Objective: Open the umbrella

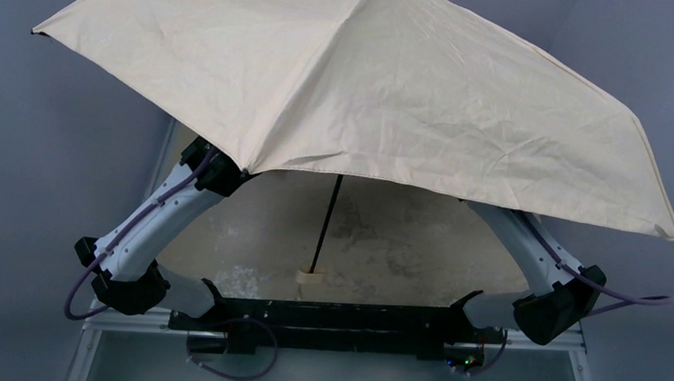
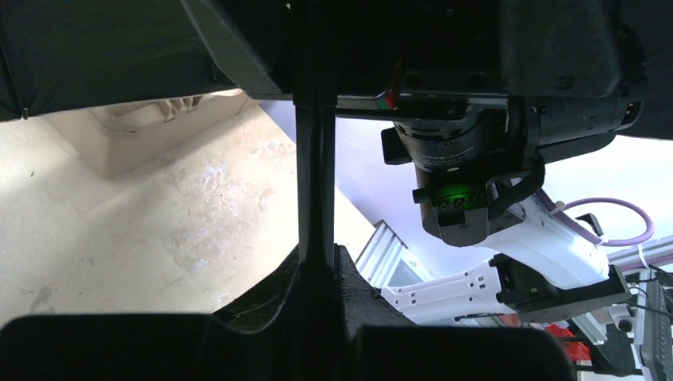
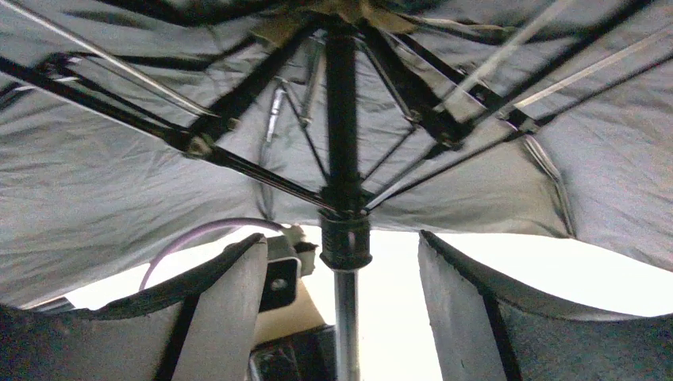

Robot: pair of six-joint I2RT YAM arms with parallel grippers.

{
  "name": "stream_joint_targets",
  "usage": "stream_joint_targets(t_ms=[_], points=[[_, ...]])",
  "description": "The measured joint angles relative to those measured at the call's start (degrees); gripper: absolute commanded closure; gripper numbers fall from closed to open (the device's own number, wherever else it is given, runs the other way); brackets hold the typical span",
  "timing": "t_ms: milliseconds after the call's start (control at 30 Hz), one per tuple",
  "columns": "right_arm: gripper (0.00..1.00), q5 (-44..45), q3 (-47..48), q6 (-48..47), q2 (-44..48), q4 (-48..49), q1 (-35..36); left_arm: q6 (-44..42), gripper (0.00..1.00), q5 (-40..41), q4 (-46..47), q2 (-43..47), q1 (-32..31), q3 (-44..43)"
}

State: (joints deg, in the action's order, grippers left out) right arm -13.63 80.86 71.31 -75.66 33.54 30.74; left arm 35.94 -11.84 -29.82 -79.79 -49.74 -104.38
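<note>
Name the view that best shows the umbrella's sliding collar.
Right wrist: the collar sits sharp between the fingers of the open right gripper. In top external the umbrella hides it under its canopy. Left wrist shows only the shaft clamped in the left gripper.

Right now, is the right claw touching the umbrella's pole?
Apart. The right wrist view shows the right claw open around the umbrella pole, with bright gaps between the pole and each finger.
</note>
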Motion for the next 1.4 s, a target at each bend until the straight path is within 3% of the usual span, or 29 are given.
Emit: stream_joint_targets(t_ms=[167,467,700,833,1000,1100,1167,1400], points=[[0.68,-0.85,0.02,-1.77,-0.59,-3.89,0.00,-0.22,1.00,0.04,-0.26,0.04,0.52,0.00],[0.81,-1.36,1.79,-1.90,-1.97,-4.72,0.07,-0.22,1.00,1.05,0.33,1.01,1.01,1.57],[1.00,-5.75,15.19,-2.91,-10.82,-6.69,1.31,0.68,1.00,3.85,11.61,7.26,2.16,11.65],[1.00,-12.15,31.39,-2.82,-21.03,-9.20,2.69,1.44,1.00,8.24,21.86,11.61,2.73,18.56],[0.98,-18.08,65.05,-0.44,-40.35,-13.68,4.92,1.97,1.00,13.51,32.76,14.58,2.80,22.60],[0.94,-17.64,67.14,1.62,-41.94,-11.89,5.22,2.19,1.00,14.69,36.33,15.32,1.99,24.74],[0.84,-17.66,66.58,1.11,-41.29,-12.31,5.20,2.43,1.00,15.06,38.25,15.13,1.18,25.90],[0.84,-14.23,67.19,0.68,-41.18,-11.72,5.18,2.54,1.00,15.15,41.00,14.23,-0.22,26.99]])
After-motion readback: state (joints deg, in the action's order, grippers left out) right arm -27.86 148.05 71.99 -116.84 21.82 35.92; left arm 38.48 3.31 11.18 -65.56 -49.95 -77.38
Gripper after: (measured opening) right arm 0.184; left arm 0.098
